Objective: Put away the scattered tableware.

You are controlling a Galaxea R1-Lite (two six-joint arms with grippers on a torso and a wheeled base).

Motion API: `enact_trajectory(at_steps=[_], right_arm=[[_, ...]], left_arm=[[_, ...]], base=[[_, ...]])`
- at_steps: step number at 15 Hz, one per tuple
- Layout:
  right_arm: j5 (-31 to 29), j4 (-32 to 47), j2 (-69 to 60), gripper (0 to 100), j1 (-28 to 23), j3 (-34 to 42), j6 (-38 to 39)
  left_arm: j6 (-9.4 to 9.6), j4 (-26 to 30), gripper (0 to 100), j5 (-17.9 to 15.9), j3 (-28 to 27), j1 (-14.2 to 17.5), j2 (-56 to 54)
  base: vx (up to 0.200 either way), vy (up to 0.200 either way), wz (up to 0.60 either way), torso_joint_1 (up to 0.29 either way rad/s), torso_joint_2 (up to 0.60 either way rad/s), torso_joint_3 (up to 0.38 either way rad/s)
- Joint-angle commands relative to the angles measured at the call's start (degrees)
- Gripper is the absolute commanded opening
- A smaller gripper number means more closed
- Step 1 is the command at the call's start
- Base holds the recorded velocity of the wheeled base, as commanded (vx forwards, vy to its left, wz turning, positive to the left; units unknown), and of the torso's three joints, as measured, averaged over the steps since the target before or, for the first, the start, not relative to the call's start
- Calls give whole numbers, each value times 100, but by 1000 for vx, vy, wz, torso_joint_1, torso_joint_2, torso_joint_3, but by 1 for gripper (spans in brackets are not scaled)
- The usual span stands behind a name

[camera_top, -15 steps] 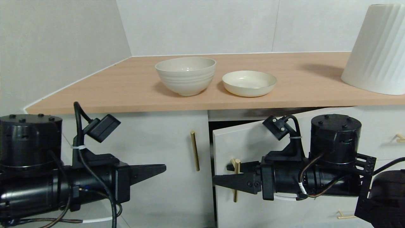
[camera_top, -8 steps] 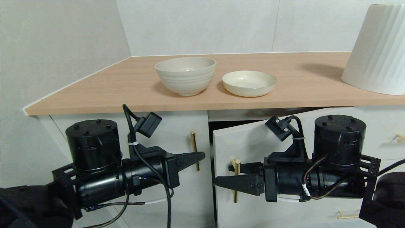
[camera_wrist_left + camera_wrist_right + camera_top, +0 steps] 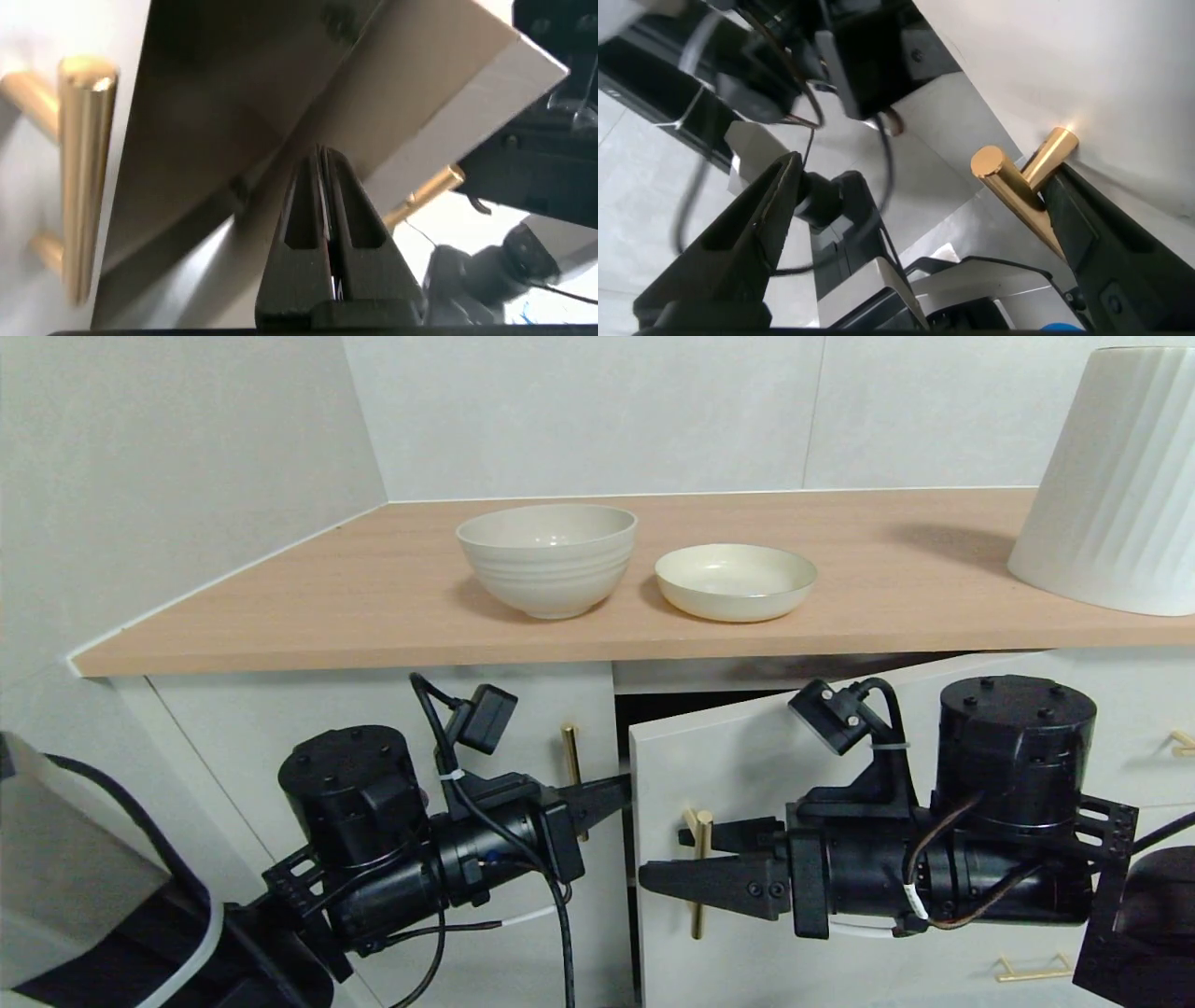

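Observation:
A deep cream bowl point(image 3: 547, 556) and a shallow cream dish point(image 3: 736, 580) stand side by side on the wooden countertop point(image 3: 373, 607). Below it, the right cabinet door point(image 3: 747, 747) hangs slightly ajar. My left gripper point(image 3: 616, 791) is shut and empty, its tip point(image 3: 324, 163) at the ajar door's free edge, in the gap between the two doors. My right gripper point(image 3: 674, 857) is open, with the door's gold handle point(image 3: 697, 859) between its fingers. In the right wrist view that handle point(image 3: 1018, 182) sits close to one finger point(image 3: 1102, 247), and the other finger point(image 3: 757, 233) stands well apart.
A large white ribbed lampshade point(image 3: 1111, 476) stands on the counter's right end. The closed left door carries its own gold handle point(image 3: 572, 765), also visible in the left wrist view point(image 3: 84, 177). A wall closes off the counter's left side.
My left arm has swung forward and to the right, bringing its shut tip to the gap between the doors. The right gripper has barely moved.

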Motion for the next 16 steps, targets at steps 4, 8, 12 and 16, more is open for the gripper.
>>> enact_trajectory(at_steps=[4,8,12,16], right_arm=[[-5,-3,-144,100,-123,180,-45],[3,24,-408,100,-413,391,-62],[-32,33,-698,100,-527,1059,-888],[-1385,542,-1181,100,-106,1455,-1205]], left_arm=[[-4,-305,0,-17,50,-93,309],[23,-331,0,-43,-144,-128,301],[119,-261,0,-61,-469,-119,336],[1253,416,0,-52,-706,-101,468]], base=[[0,0,0,0,0,0],[0,0,0,0,0,0],[0,0,0,0,0,0],[0,0,0,0,0,0]])
